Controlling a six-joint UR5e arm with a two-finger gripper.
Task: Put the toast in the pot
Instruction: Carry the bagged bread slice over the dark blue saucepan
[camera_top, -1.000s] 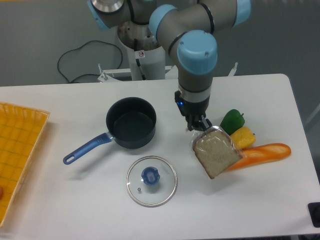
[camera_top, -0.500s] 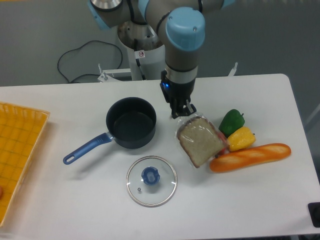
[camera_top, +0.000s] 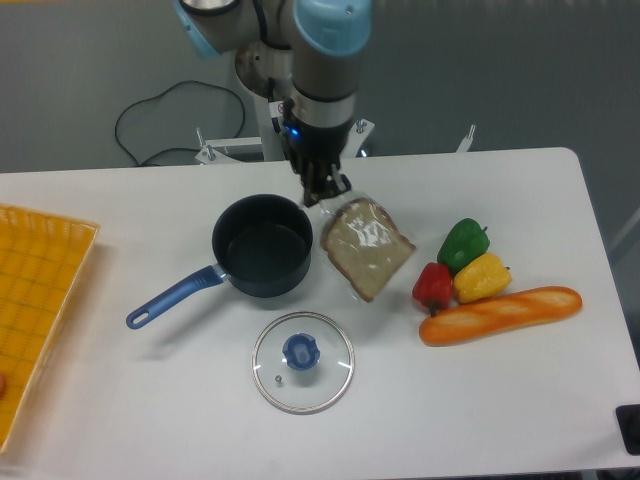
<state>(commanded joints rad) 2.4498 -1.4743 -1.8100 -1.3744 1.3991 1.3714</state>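
Far left edge: a yellow-orange mesh tray (camera_top: 40, 290), grid-textured, lying flat on the smooth white counter (camera_top: 150, 420).

Left of centre: the small round dark navy-black saucepan (camera_top: 262, 245), matte inside, nothing in it. Its long glossy blue handle (camera_top: 170, 296) runs out to the lower left.

In front of the pan: a round clear glass lid (camera_top: 302, 362) with a metal rim and a blue knob at its middle, lying flat and apart from the pan.

Centre: the arm's dark two-finger hand (camera_top: 328, 190) points down from a grey wrist with a pale blue cap. The fingers are pinched shut on the top corner of the plastic wrap of the toast (camera_top: 366, 246). The toast is a flat slice of brown bread with a darker crust, in clear, shiny, crinkled plastic. It hangs tilted just right of the pan's rim, its left edge near the rim; whether they touch I cannot tell. It is outside the pan.

Right: a glossy red pepper (camera_top: 432, 286), a green pepper (camera_top: 464, 241) and a yellow pepper (camera_top: 483, 277) clustered together. A long smooth orange-tan baguette (camera_top: 500, 313) lies just in front of them, against the red and yellow ones.
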